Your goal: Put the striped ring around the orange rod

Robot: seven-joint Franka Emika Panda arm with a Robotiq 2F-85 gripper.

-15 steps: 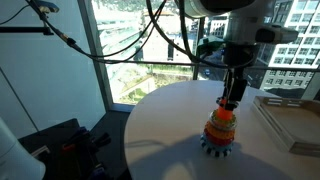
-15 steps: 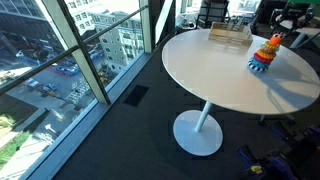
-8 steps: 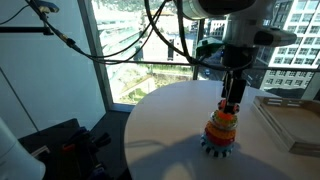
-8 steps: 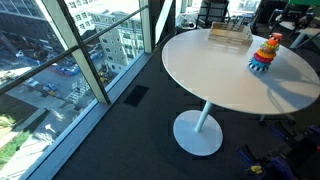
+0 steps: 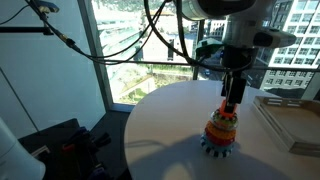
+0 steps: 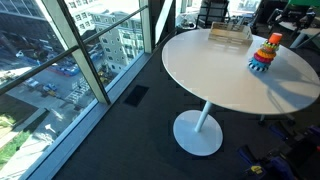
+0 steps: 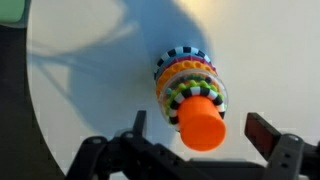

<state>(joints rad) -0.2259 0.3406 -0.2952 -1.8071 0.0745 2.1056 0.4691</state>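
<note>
Striped ring [image 7: 188,93] encircles the orange rod [image 7: 203,122], topmost on the stacking toy [image 5: 220,132]. Gripper [image 5: 232,102] jaws released, straddling the rod tip. Open white table [image 6: 200,70] surface surrounds the toy.

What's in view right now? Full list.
table: one, white, round, on a pedestal by the window
window: one glass wall, city outside
tray: one, pale, on the table beside the toy
stacking toy: one, multicoloured, on the table
orange rod: one, orange, toy's centre
striped ring: one, dark and white, apparently around the rod on top of the stack
arm: one, above the toy
fingers: two, black, apart, either side of the rod
</note>
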